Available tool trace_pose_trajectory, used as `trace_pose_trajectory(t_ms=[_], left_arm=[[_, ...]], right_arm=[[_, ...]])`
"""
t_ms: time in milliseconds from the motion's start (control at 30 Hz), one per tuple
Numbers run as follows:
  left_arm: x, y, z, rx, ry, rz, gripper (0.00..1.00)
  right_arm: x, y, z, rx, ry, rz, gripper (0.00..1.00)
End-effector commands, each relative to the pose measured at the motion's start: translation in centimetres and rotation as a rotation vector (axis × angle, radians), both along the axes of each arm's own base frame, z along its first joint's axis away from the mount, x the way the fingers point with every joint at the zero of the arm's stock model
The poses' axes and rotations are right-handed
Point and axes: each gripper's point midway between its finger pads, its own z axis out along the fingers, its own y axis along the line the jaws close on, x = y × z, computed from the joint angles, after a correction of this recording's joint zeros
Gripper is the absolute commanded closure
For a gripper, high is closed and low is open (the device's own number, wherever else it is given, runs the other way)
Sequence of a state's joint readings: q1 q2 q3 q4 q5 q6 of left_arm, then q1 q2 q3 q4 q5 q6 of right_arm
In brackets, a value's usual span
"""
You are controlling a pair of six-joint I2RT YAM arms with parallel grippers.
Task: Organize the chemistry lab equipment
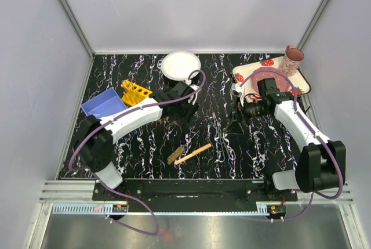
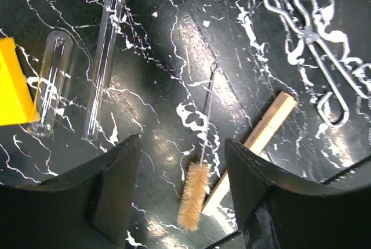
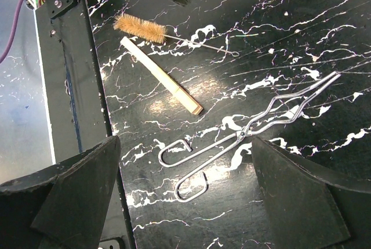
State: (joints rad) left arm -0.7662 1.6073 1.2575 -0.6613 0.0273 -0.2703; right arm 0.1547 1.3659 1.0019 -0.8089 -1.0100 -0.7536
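Left gripper (image 2: 182,144), jaws apart and holding nothing, poised above the brown brush (image 2: 194,194); the pale wooden stick (image 2: 262,134) lies just beside it. Two clear tubes (image 2: 104,63) lie flat on the marbled table (image 2: 174,40), next to the yellow rack (image 2: 14,83). Right gripper (image 3: 182,144), likewise spread and empty, hangs over the metal tongs (image 3: 249,133).

No text, label, brand, number or sign is being shown legibly on any object or surface in the three views.
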Motion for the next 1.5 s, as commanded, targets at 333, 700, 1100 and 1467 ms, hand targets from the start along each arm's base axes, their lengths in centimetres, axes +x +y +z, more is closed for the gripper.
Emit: trace_pose_trajectory(t_ms=[333, 700, 1100, 1467], left_arm=[[3.5, 0.9, -4.3, 0.276, -0.021, -0.066, 0.49], [5.2, 2.1, -6.0, 0.351, -0.008, -0.073, 0.52], [6.0, 3.7, -7.2, 0.363, 0.035, -0.058, 0.56], [5.6, 4.5, -8.4, 0.328, 0.089, -0.055, 0.62]], right_arm=[[1.0, -0.2, 0.1, -0.006, -0.02, -0.012, 0.0], [1.0, -0.2, -0.1, -0.007, -0.011, -0.011, 0.0], [1.0, -0.2, -0.3, -0.012, -0.004, -0.012, 0.0], [1.1, -0.2, -0.3, -0.01, -0.005, -0.011, 0.0]])
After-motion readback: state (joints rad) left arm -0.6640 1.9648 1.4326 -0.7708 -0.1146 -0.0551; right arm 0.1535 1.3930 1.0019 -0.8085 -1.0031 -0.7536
